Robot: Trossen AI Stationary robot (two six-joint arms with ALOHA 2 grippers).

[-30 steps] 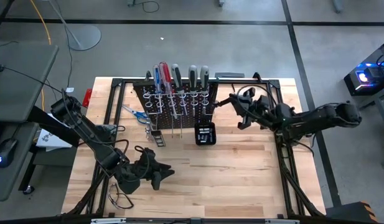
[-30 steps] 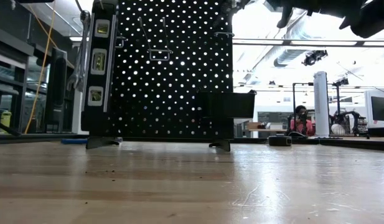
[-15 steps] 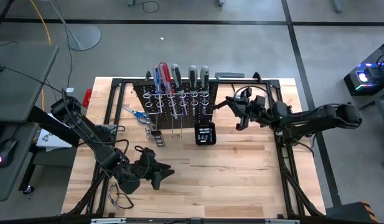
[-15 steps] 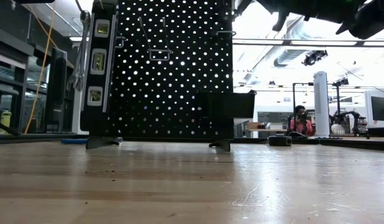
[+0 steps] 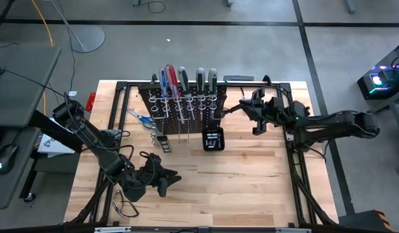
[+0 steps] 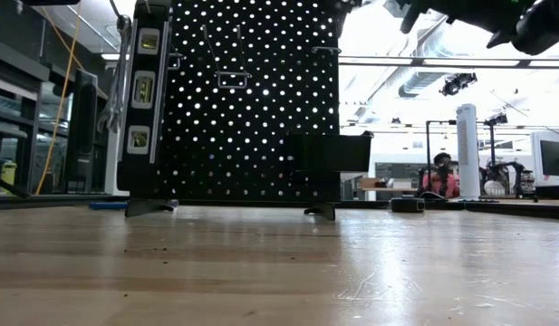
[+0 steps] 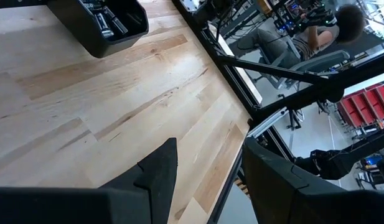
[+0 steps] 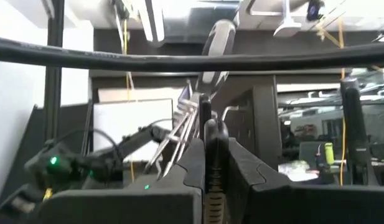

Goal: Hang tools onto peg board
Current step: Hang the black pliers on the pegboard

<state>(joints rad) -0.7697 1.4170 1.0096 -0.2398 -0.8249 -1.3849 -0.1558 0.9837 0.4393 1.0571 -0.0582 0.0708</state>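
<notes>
The right tool hangs just beside the right edge of the peg board, closed on a thin dark tool piece that stands straight out between its fingers. In the high view that piece points left toward the board's right column of holes, so the move, as I judge it, turns on lining its long axis up with a hook there. The right arm is far nearer. The left tool hangs well above the table near the front left, fingers spread, holding nothing. Screwdrivers already stand in the rings; scissors lie left of the board. What the held piece is, and which hook it aims at, cannot be made out.
</notes>
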